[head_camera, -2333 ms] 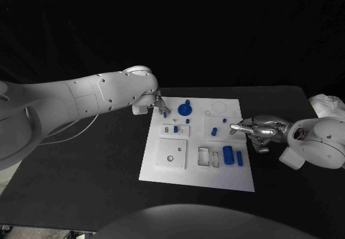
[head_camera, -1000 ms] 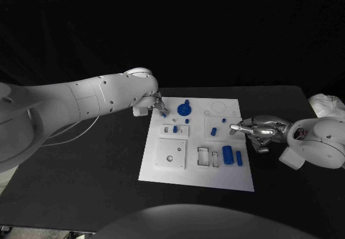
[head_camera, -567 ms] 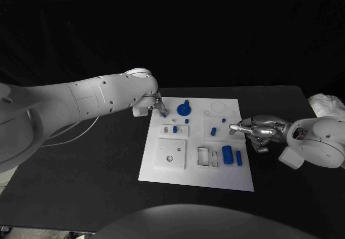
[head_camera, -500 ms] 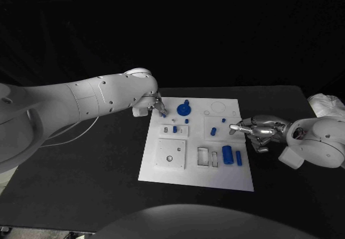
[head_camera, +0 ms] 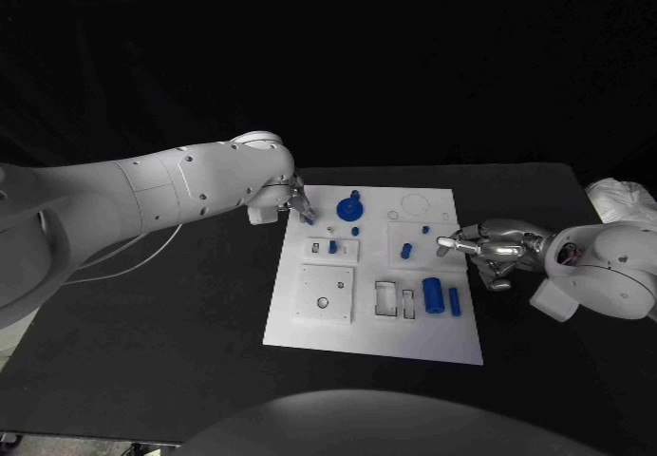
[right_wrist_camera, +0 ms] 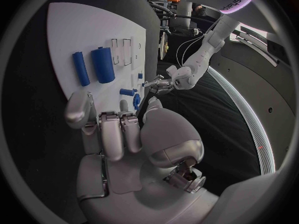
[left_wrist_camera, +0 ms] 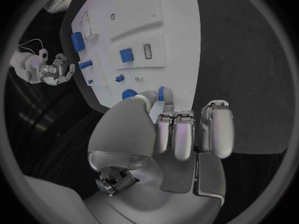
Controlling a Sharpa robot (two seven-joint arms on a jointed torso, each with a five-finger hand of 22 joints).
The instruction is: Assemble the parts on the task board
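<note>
At far-left corner of task board point(head_camera: 377, 328), head view: left hand point(head_camera: 296, 202) pinches small blue part point(head_camera: 312, 218) just above board edge; right hand point(head_camera: 490, 249) waits at board's right edge, fingers curled, nothing held. Left wrist view: small blue part point(left_wrist_camera: 162, 93) sits between thumb and fingertip, above board. Right wrist view: right hand point(right_wrist_camera: 121, 129) curled, empty. Advice: keep part upright, line up over its socket, press gently.

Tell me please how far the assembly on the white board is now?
Early to middle stage. Some blue parts already stand in the task board, such as the round blue piece. The left robot hand pinches a small blue part at the board's edge. The large cylinder and slim peg lie loose; the right robot hand holds nothing.
</note>
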